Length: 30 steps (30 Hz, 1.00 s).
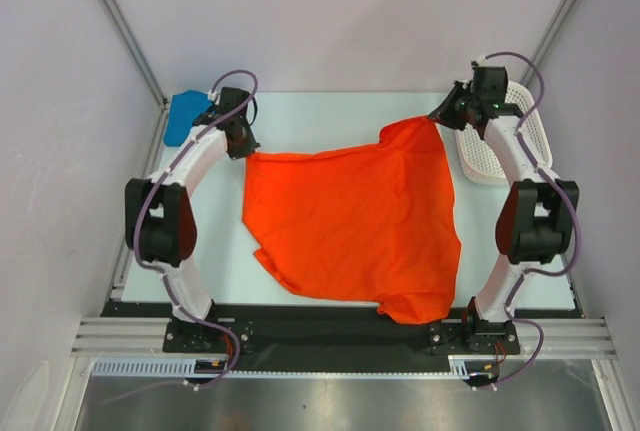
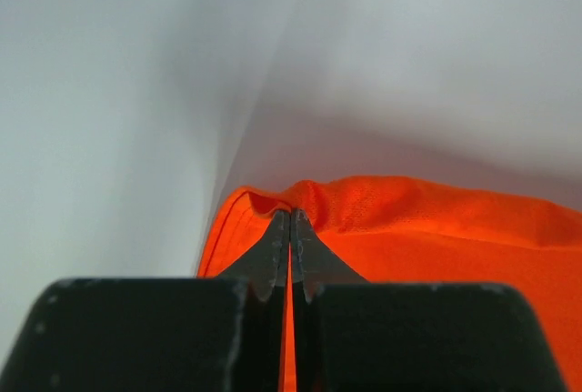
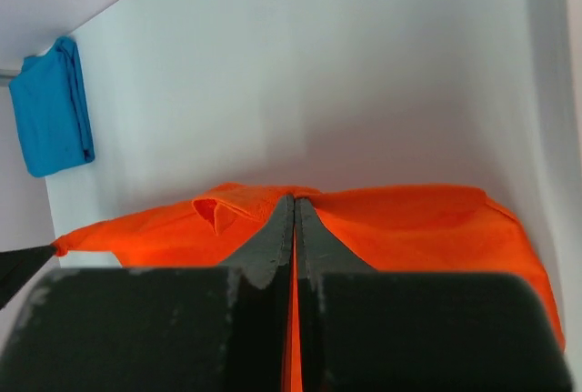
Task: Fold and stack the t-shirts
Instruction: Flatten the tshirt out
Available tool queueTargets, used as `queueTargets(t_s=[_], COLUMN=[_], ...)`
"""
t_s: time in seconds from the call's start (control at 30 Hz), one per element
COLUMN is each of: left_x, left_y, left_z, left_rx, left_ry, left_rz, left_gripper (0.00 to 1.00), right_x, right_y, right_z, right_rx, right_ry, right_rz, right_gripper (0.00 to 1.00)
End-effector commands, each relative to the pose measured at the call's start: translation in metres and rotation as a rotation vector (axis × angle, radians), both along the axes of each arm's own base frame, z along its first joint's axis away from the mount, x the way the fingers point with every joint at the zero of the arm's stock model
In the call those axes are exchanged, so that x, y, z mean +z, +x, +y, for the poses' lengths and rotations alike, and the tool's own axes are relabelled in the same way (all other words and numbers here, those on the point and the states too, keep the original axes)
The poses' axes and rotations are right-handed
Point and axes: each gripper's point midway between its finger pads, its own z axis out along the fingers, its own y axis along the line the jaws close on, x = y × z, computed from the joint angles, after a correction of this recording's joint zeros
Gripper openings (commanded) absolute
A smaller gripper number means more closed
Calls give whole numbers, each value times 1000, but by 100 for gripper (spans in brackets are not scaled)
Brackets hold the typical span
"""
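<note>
The blue t-shirt (image 1: 185,116) looked already folded at the worktop's (image 1: 330,116) far left corner, while the orange-red t-shirt (image 1: 350,221) lay spread mid-worktop, its far edge pinched by the closed left pincer (image 1: 246,153) and right pincer (image 1: 436,118), so folding and stacking it apparently remained.
</note>
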Motion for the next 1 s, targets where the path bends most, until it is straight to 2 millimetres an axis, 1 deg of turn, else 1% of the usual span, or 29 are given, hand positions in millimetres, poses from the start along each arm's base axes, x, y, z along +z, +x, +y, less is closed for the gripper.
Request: queueTargets(t_s=[0.0,0.03,0.07,0.1,0.13,0.17,0.23,0.27,0.3,0.33,0.37,0.4,0.43,0.47,0.5,0.53,0.57,0.6,0.63,0.67,0.7,0.73,0.77,0.8,0.83,0.9,0.93,0.97], left_x=[46,65,75,85,102,116,139,165,175,185,208,217,229,230,257,265,269,293,298,308,324,331,338,343,352,364,373,377], left_y=[43,47,48,49,46,44,38,27,20,14,-4,-13,-25,-36,-58,-70,-81,-109,-121,-136,-162,-176,-189,-200,-223,-246,-258,-276], left_z=[-4,-9,-8,-7,-7,-7,-7,-8,-7,-6,-5,-4,-3,-3,0,2,4,10,13,17,24,30,35,40,45,51,58,62], left_rx=[-7,-27,-29,-29,-41,-51,-86,-117,-128,-136,-155,-162,-172,-182,-193,-195,-202,-204,-204,-206,-193,-178,-168,-145,-141,-138,-114,-118], left_ry=[-86,-108,-113,-117,-132,-137,-129,-128,-125,-121,-126,-127,-130,-130,-138,-137,-128,-124,-118,-102,-92,-80,-60,-44,-41,-37,-33,-37], left_rz=[-148,-208,-235,-258,-290,-314,-361,-420,-441,-465,-519,-543,-572,-582,-661,-687,-706,-783,-802,-839,-901,-931,-959,-977,-1021,-1072,-1102,-1133], left_gripper=[0,0,0,0,0,1,0,0,0,0,0,0,0,1,0,0,0,1,0,0,0,0,0,0,0,0,0,0], right_x=[54,62,68,78,88,106,129,158,171,177,207,218,226,235,263,265,271,290,287,293,305,305,308,318,324,336,349,354], right_y=[40,44,45,45,43,36,21,5,-6,-19,-44,-56,-74,-88,-120,-137,-152,-184,-199,-216,-243,-260,-273,-289,-312,-335,-354,-362], right_z=[6,5,7,10,11,15,19,19,21,19,17,15,14,12,11,11,7,3,1,0,-1,-2,-4,-6,-7,-7,-7,-6], right_rx=[43,34,32,28,31,43,47,44,47,42,28,22,17,5,6,8,-6,-15,-22,-21,-19,-18,-30,-34,-36,-28,-23,-14], right_ry=[-3,4,16,43,50,55,26,19,15,12,7,1,-2,-5,-5,-19,-30,-33,-40,-36,-33,-31,-29,-24,-18,-14,-10,-8], right_rz=[-204,-221,-226,-236,-248,-278,-304,-356,-374,-364,-420,-435,-435,-449,-518,-517,-530,-584,-570,-591,-640,-636,-648,-679,-702,-741,-776,-784], right_gripper=[0,0,0,0,0,0,0,0,0,0,0,0,0,0,0,0,0,0,0,0,0,0,0,0,0,0,0,0])
